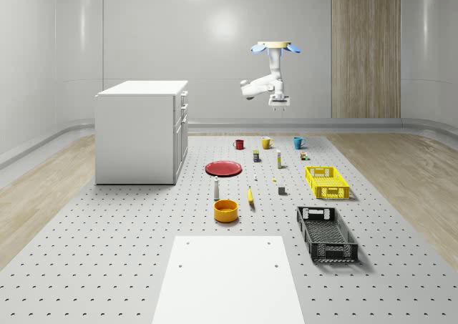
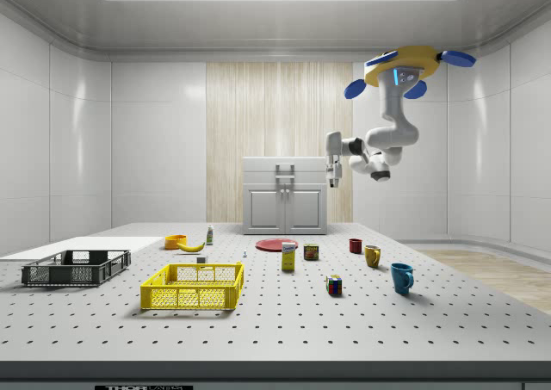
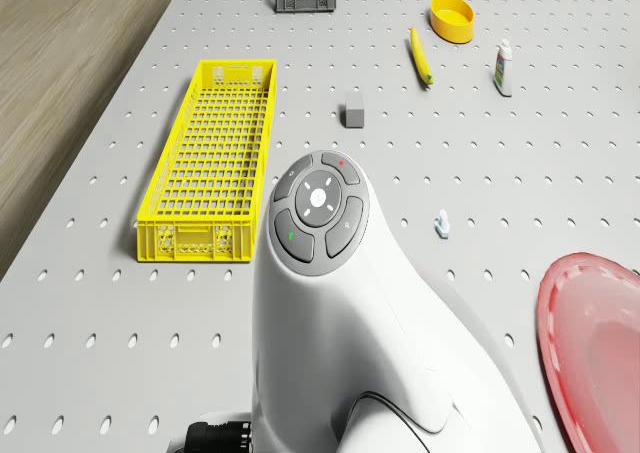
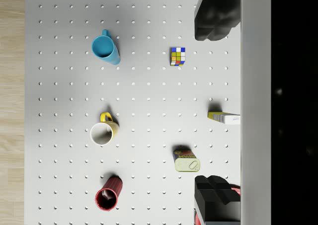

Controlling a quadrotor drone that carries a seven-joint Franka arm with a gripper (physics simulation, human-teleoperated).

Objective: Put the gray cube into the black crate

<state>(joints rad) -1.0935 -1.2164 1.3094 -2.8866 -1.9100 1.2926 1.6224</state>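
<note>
Gripper [image 1: 278,104]: fingers [image 4: 213,24] spread and empty, hanging high beneath the hovering drone [image 1: 275,48] over the mugs; gray cube [image 1: 282,191] far below, toward the black crate [image 1: 326,233], beside the yellow crate [image 1: 327,182].

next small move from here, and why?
Probably fly the drone toward the gray cube and start descending. It hovers high above the far end of the table, over the mugs, with the open gripper holding nothing. The cube sits untouched on the table beside the yellow crate, and the black crate lies beyond that.
</note>
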